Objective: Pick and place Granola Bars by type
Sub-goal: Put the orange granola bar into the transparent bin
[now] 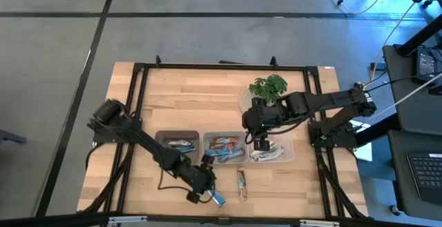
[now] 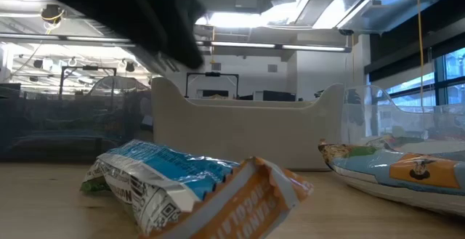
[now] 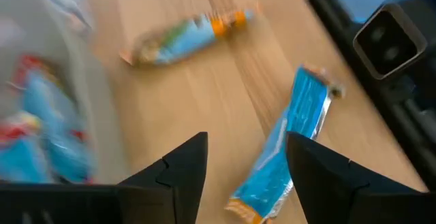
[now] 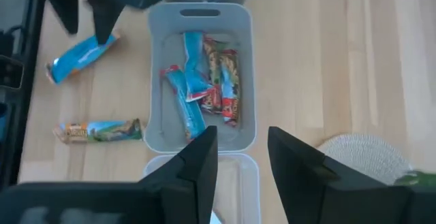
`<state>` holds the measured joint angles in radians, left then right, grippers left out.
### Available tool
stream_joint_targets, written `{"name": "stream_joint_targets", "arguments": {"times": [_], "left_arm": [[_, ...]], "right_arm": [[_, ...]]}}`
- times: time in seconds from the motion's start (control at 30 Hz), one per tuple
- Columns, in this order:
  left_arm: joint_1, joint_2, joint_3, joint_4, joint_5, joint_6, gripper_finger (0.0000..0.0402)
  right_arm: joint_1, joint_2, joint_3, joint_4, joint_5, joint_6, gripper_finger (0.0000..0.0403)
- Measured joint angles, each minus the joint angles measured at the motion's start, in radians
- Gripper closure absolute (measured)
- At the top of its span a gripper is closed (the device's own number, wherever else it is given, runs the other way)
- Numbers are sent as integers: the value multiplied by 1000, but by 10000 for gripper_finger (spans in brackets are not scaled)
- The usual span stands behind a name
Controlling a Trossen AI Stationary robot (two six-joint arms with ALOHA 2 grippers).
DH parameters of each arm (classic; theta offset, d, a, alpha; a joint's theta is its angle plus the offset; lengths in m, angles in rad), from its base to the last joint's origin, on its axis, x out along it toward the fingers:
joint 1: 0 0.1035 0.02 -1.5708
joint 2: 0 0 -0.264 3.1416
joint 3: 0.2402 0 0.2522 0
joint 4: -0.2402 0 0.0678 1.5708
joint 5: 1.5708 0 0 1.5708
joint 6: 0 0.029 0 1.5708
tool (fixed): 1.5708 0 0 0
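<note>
While the right hand [image 1: 262,144] hovers narrow, the left hand [image 1: 209,196] gapes over a blue bar [image 1: 218,199].

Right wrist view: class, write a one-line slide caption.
Open right gripper hovers over a tray of mixed bars; two bars lie outside.

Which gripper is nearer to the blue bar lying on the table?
Left. The left gripper hovers right beside the blue bar at the table's front edge; the right gripper is farther back, above the trays.
</note>
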<state>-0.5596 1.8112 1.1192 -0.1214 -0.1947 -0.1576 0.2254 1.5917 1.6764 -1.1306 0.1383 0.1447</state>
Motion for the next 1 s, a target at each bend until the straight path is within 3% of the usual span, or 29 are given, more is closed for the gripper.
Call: {"name": "stream_joint_targets", "arguments": {"times": [0.17,0.33,0.47,0.63,0.83,1.0], "left_arm": [[-53,133,100,24,-14,-61,218],[-92,219,206,4,-32,29,222],[-102,252,263,-149,-72,57,226],[-102,257,271,-261,-88,17,230],[-77,257,271,-307,-183,15,248],[-51,265,271,-303,-158,3,278]], "right_arm": [[37,0,0,-10,-3,64,270],[76,0,-1,-10,3,97,270],[98,0,-1,24,-1,103,270],[113,0,-1,49,2,111,270],[116,0,-1,50,1,107,270],[124,6,-56,114,0,57,270]]}}
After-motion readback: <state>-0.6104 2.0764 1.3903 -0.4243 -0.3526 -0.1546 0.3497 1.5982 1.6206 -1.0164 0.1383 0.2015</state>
